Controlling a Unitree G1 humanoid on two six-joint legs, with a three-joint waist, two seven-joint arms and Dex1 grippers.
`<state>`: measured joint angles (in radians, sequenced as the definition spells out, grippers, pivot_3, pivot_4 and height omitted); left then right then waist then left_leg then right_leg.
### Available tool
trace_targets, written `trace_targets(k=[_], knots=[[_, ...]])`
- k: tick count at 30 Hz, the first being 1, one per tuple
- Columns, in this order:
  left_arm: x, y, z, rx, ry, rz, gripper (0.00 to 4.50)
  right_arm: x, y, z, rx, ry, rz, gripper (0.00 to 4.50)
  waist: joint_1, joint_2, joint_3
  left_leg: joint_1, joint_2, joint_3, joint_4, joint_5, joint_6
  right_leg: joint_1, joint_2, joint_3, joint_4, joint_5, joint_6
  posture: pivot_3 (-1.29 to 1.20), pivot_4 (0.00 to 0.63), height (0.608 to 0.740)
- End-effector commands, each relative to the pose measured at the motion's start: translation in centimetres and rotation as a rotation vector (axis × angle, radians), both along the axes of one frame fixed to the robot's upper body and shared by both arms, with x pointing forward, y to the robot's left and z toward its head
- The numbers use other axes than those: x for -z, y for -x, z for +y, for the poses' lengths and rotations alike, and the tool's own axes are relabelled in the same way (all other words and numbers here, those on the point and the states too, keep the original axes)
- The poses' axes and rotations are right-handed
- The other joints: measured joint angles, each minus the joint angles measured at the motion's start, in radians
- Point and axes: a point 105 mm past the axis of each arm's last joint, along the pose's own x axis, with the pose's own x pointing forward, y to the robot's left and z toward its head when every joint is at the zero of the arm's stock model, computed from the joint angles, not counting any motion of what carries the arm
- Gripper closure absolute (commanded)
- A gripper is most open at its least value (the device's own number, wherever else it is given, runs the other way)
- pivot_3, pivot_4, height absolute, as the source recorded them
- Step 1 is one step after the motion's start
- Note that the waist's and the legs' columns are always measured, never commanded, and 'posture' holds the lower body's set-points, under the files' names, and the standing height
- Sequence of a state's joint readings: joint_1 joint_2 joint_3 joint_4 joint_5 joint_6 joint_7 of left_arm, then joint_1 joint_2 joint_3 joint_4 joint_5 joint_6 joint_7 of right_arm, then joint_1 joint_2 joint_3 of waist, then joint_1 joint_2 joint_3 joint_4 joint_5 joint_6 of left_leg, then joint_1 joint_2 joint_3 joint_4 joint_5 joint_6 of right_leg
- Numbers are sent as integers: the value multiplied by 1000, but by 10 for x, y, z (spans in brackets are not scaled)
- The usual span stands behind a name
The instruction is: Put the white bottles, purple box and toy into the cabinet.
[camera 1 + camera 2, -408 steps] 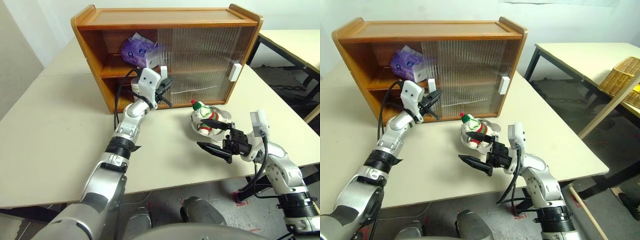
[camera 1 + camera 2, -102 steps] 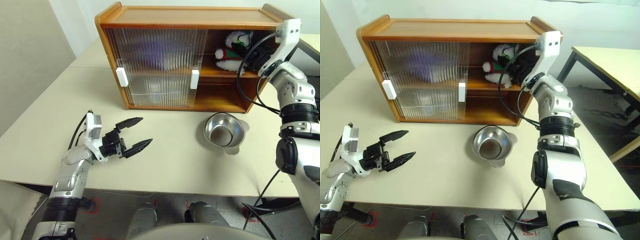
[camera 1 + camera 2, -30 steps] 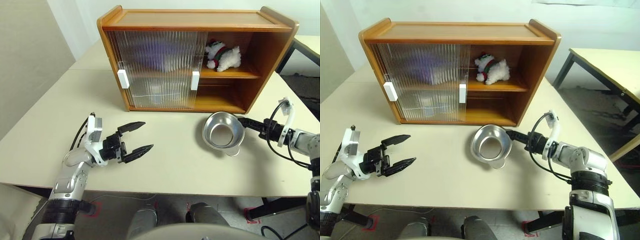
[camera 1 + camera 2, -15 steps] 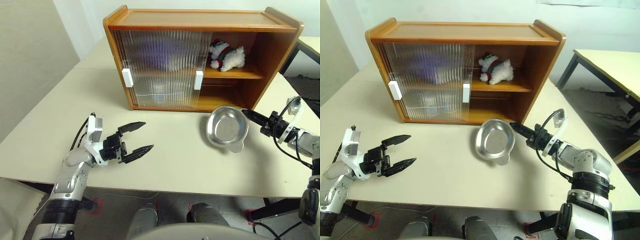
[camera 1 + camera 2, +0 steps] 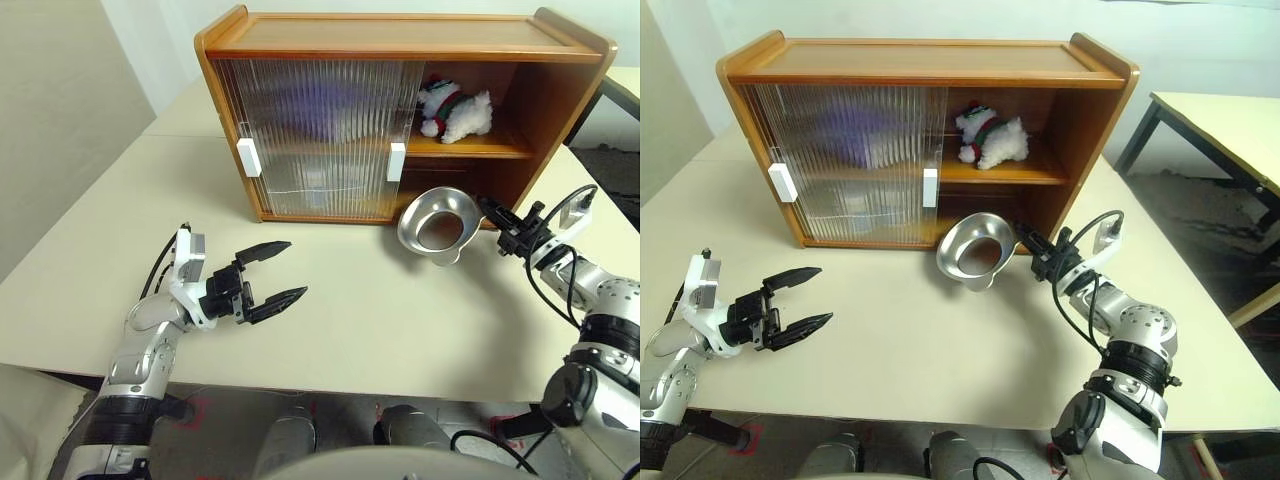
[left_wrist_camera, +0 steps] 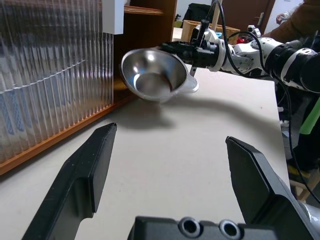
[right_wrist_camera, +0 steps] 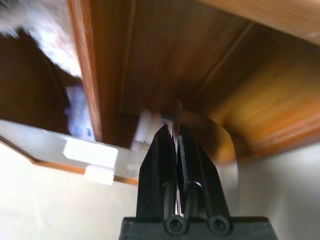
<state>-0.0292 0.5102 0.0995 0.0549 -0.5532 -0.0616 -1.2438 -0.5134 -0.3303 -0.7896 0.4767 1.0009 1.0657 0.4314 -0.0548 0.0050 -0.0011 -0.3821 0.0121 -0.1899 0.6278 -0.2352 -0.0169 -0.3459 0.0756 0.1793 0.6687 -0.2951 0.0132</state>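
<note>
Toy (image 5: pixel 455 107) resting on cabinet (image 5: pixel 400 40) shelf, right end effector (image 5: pixel 489 210) now pinching bowl (image 5: pixel 437 224) aloft, left end effector (image 5: pixel 280 272) spread

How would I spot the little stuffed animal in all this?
Find the wide orange-brown wooden cabinet on the table. On the upper shelf of its open right half lies a small white plush toy; its red-and-green striped sweater and hat set it apart.

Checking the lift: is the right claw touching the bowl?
Touching. In the left wrist view the right claw is pinched on the rim of the bowl, held clear of the table.
</note>
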Motion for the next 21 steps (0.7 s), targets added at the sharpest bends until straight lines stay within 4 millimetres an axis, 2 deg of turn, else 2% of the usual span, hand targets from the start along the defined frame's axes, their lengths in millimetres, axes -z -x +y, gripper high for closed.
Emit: trace_targets(k=[1,11,17,21], knots=[[1,0,0,1,-10,6,0,-8,-7,-8,100,-45,-23,4498,-1,0,0,0,0,0,0,0,0,0,0,0,0,-1,-2,-93,1,740],[-2,-1,3,9,-25,-3,0,-2,-20,1,210,-80,-11,4498,-9,1,0,0,1,-1,0,0,0,0,0,-1,0,-1,-4,-95,0,740],[-1,0,2,17,-27,-1,0,-4,-25,14,292,-107,-24,4498,-17,2,-1,0,2,-1,0,0,0,-1,0,-1,0,2,0,-101,0,740],[-1,0,0,21,-24,-4,0,-8,-29,14,369,-90,-32,4498,-18,2,-1,0,3,-1,-1,0,0,-2,-2,-1,0,3,-3,-102,0,740]])
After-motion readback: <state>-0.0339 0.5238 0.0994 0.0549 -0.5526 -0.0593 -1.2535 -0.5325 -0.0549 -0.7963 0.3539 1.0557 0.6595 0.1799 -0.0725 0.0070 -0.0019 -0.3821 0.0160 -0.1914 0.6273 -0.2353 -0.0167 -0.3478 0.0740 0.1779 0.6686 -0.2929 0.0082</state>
